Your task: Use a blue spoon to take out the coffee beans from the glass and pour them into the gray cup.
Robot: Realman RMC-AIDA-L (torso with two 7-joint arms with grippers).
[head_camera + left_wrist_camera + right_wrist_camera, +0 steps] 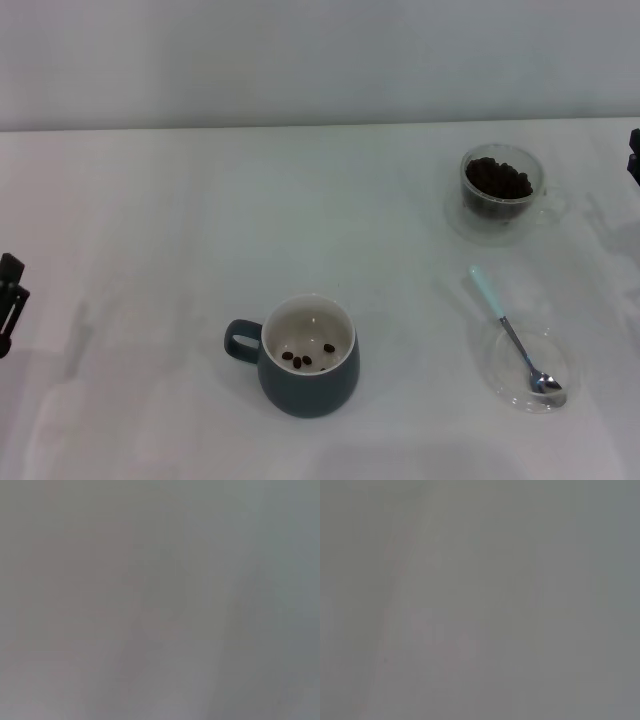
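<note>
The gray cup (308, 356) is a rounded, glossy blue-gray ceramic mug with a cream-white inside and a thick loop handle pointing to 9 o'clock. It stands low and a little left of middle on the white table (150, 220), and a few dark oval coffee beans (302, 358) lie scattered on its pale bottom.

Toward 2 o'clock from the mug, well apart from it, stands the glass (501, 193) — small, clear and double-walled, its faint handle turned to 3 o'clock. It is heaped with dark brown beans that show both through the wall and at the open mouth.

At about 6 o'clock from the glass, the blue spoon (515, 335) lies slanted. Its shiny metal bowl rests inside a flat, clear glass saucer (527, 368), while its matte pale-blue handle end reaches out over the rim toward 11 o'clock onto the table. Nothing lies between spoon, glass and mug; the cloth-like surface around them is smooth and plain.

The left gripper (10, 300) shows only as a dark edge at 9 o'clock of the head view, the right gripper (634, 155) as a dark sliver at 3 o'clock — both away from every object, and I cannot tell whether either is open or closed. Both wrist views show only a featureless gray blur.
</note>
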